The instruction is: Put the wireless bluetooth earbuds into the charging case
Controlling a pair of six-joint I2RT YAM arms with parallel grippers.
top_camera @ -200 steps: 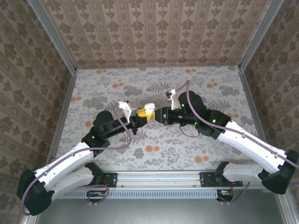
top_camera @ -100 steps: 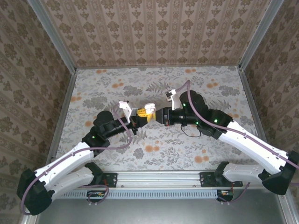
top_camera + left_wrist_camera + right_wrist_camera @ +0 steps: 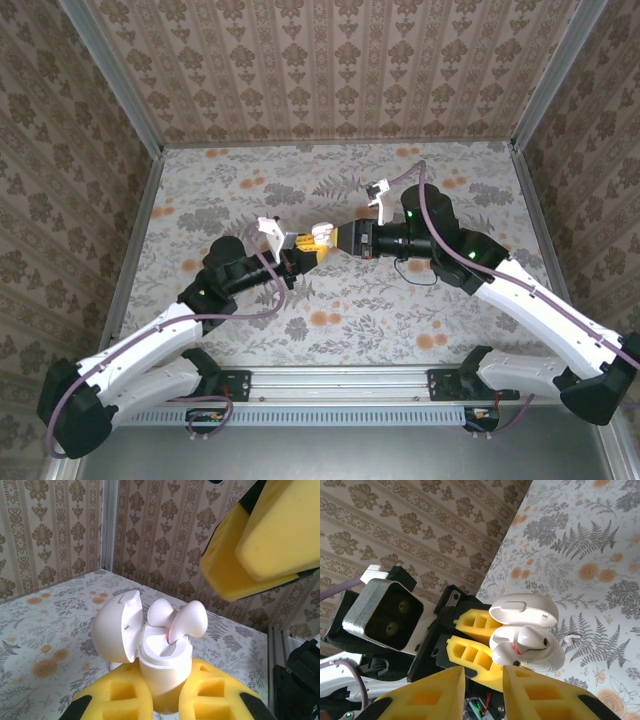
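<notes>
**Right arm lets go and rises a little**

The right gripper (image 3: pixel 482 680) has risen a little but is still near the middle, its jaws now parted and empty. The left gripper (image 3: pixel 297 250) stays clamped on the charging case (image 3: pixel 162 662), whose lid is open. Both earbuds (image 3: pixel 189 620) sit in its wells, so the insertion looks done, though one stands a little proud.

white arm links (image 3: pixel 150 345), black joints (image 3: pixel 225 272), green lights (image 3: pixel 470 255); mauve cables (image 3: pixel 405 172); yellow foam finger pads (image 3: pixel 125 700); black bases (image 3: pixel 490 365) on silver rail (image 3: pixel 340 385).
</notes>
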